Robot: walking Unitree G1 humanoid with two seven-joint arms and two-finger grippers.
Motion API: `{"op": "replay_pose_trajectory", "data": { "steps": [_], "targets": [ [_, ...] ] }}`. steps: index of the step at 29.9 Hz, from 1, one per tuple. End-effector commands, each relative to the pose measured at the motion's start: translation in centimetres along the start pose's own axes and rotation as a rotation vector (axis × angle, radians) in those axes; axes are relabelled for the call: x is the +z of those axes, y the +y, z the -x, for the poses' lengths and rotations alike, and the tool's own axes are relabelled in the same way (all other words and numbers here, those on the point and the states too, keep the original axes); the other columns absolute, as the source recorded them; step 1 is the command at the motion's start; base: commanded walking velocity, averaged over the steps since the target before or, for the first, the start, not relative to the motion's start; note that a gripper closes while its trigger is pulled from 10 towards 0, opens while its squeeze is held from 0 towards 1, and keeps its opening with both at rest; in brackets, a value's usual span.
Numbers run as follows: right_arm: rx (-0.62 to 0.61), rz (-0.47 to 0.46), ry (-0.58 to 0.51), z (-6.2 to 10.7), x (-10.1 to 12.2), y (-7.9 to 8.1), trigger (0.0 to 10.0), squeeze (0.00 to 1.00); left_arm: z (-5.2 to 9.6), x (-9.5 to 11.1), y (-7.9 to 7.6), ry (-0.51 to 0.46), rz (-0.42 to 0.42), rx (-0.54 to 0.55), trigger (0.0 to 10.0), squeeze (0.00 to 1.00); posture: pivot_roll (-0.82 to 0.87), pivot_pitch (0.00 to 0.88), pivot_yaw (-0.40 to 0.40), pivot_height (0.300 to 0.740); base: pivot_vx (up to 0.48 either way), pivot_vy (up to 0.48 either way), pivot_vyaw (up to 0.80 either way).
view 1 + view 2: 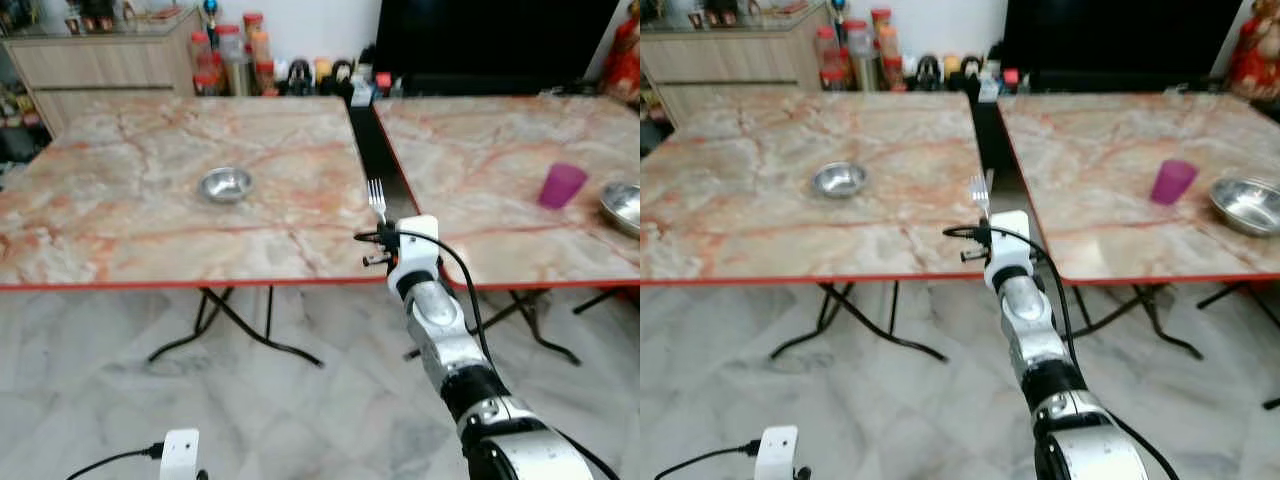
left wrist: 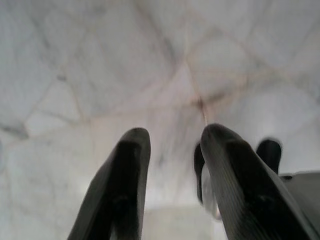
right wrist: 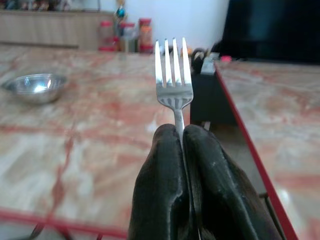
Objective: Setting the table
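Two marble-patterned benches with red edges stand side by side, a dark gap between them, as the right tool [image 3: 181, 137] holds a fork [image 3: 173, 75] level, its two black fingers [image 3: 162, 170] pressed tight together on the handle and the tines pointing forward. Seen from the head camera, the right arm reaches forward, and the fork [image 1: 377, 199] sits at the near corner of the left bench [image 1: 120, 210], just beside the gap. A small steel bowl [image 1: 226, 184] rests near the middle of the left bench, well apart from the fork. On the right bench [image 1: 470, 150] stand a pink cup [image 1: 562, 185] and, just beside it at the far right edge, a larger steel bowl [image 1: 624, 205]. Bottles and jars [image 1: 232, 58] line the wall behind the benches, next to a wooden cabinet [image 1: 100, 62] and a black screen [image 1: 490, 40]. The left tool [image 2: 172, 145] hangs low over the pale marble floor [image 2: 100, 70], its fingers parted with a clear gap and gripping nothing.
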State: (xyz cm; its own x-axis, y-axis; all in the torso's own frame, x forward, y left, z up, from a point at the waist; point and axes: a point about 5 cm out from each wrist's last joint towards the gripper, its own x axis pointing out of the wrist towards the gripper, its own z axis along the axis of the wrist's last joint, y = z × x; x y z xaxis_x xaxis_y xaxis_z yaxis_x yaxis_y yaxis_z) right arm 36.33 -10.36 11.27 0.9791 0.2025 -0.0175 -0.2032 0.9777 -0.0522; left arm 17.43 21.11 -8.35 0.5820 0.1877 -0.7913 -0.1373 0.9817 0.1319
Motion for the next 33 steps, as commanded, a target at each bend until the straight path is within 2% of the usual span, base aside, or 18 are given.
{"op": "replay_pose_trajectory", "data": {
  "steps": [1,9,12,33],
  "targets": [
    [0.001,0.006,-0.024,-0.27,0.78,-0.11,10.0,0.0,-0.06,0.31,0.02,-0.009,-0.021,-0.002,10.0,0.0,-0.02,0.0,-0.019,0.74,0.24,-0.412,0.0],
    [0.008,0.036,-0.022,-0.19,0.74,-0.02,10.0,0.0,-0.07,0.33,0.0,-0.009,-0.022,-0.007,10.0,0.0,-0.02,0.0,-0.015,0.74,0.268,-0.37,0.12],
    [0.001,0.03,-0.021,-0.16,0.71,-0.07,10.0,0.0,-0.07,0.34,-0.02,-0.01,-0.021,-0.009,10.0,0.0,-0.02,0.0,-0.015,0.74,0.349,-0.317,0.52],
    [-0.035,-0.003,-0.026,-0.02,0.81,-0.68,10.0,0.0,-0.07,0.39,-0.11,-0.012,-0.02,-0.01,10.0,0.0,-0.02,0.0,-0.015,0.74,0.361,-0.305,0.0]
  ]
}}
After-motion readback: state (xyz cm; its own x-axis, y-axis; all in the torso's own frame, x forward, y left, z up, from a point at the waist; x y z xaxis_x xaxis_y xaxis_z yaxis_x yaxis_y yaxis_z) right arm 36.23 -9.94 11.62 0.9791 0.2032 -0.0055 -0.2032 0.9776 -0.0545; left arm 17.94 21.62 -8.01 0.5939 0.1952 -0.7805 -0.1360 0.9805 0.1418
